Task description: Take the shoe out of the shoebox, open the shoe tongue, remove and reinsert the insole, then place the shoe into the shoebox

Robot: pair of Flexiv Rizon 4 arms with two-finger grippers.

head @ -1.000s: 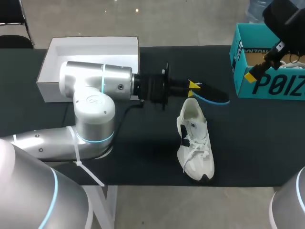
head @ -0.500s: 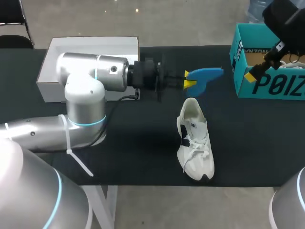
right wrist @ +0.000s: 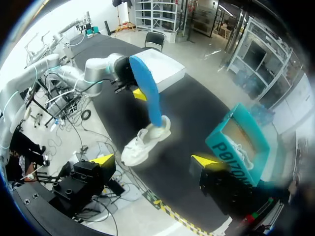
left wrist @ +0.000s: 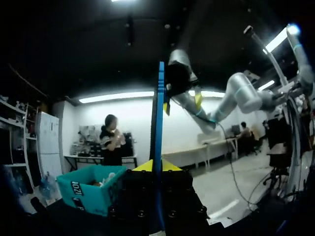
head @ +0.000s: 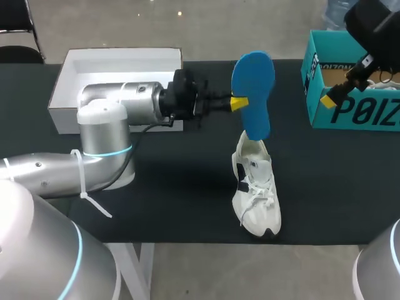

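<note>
The left gripper (head: pixel 238 102) is clenched on the insole (head: pixel 253 94), its two yellow tips pressed against the insole's opposite faces. In the left wrist view the insole (left wrist: pixel 158 113) is seen edge-on as a thin blue strip, pinched between the tips of the left gripper (left wrist: pixel 156 166) and rising straight ahead of them. The grip is made partway along the insole's length, at its edge. In the head view the insole is held on end, with the broad forefoot uppermost and the narrow end pointing down at the heel opening of the shoe (head: pixel 255 187). Whether that end touches the shoe cannot be told. The right wrist view shows the same: the insole (right wrist: pixel 147 96) stands over the heel end of the shoe (right wrist: pixel 145 142), held by the left gripper (right wrist: pixel 135 93).

The shoe is white and lies on the table (head: pixel 187 206) on its sole, with its heel toward the insole and its toe toward the table's near edge. It lies outside the shoebox (head: pixel 350 87) and well apart from it.

The right gripper (head: pixel 331 97) hangs over the shoebox's near corner. In its own view the right gripper (right wrist: pixel 153 161) is spread wide and nothing is grasped; the shoebox (right wrist: pixel 238 147) is seen open just ahead of one finger, with something white inside.

A white lid (head: pixel 119 69) lies open side up at the table's far left, behind the left arm (head: pixel 106 134).
</note>
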